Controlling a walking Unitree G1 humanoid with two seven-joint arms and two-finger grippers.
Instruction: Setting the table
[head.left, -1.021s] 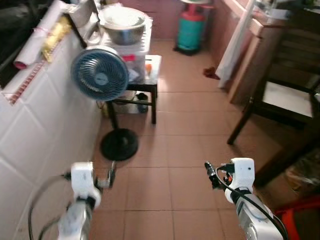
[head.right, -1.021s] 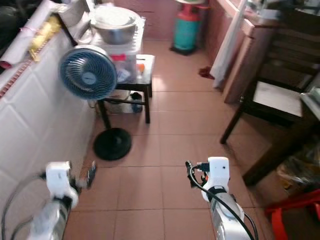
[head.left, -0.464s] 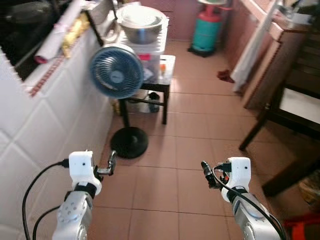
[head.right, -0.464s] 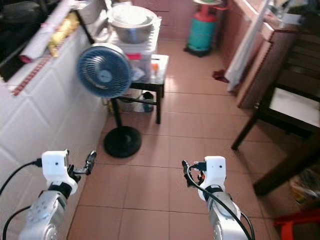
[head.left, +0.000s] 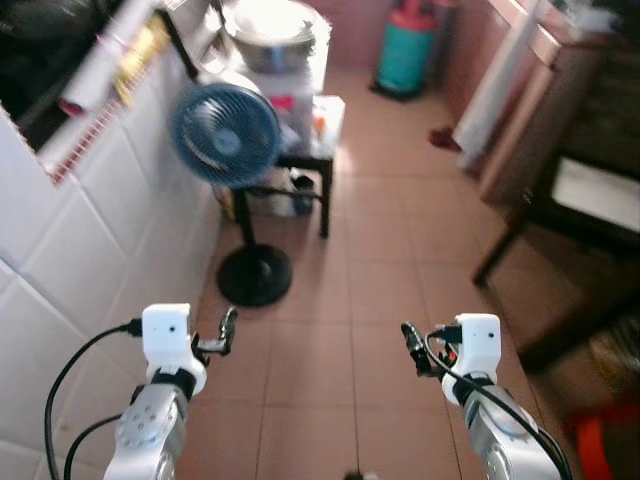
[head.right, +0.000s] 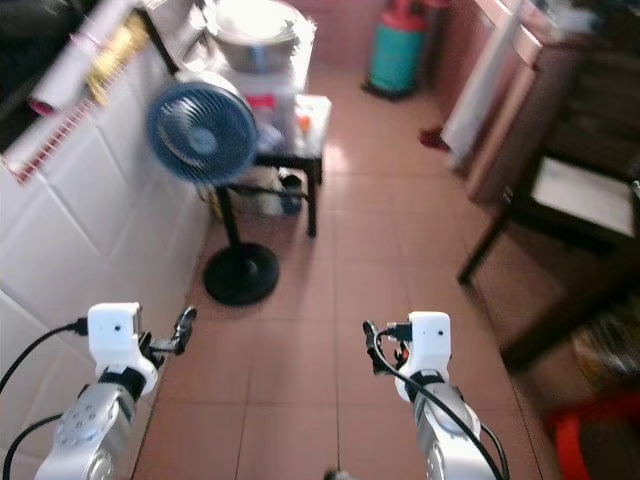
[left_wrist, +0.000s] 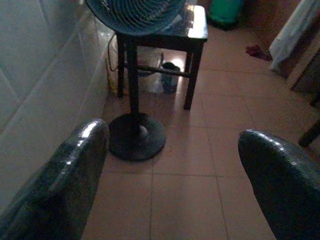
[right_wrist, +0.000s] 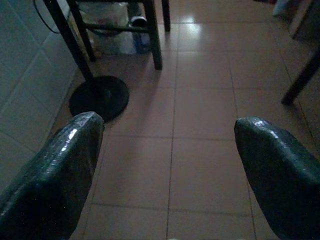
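Both pincers, left pincer and right pincer, gape empty over tiled floor; the dark wooden table stands ahead-right, nearer the right arm.

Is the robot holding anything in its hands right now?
No. The left hand and the right hand are both open, with just the tiled floor between their fingers.

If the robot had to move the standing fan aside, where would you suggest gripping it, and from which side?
Probably the thin black pole between the blue fan head and the round base: it is upright and slim enough for two fingers. Come from the open floor side, since the tiled wall stands close behind, likely with the left gripper.
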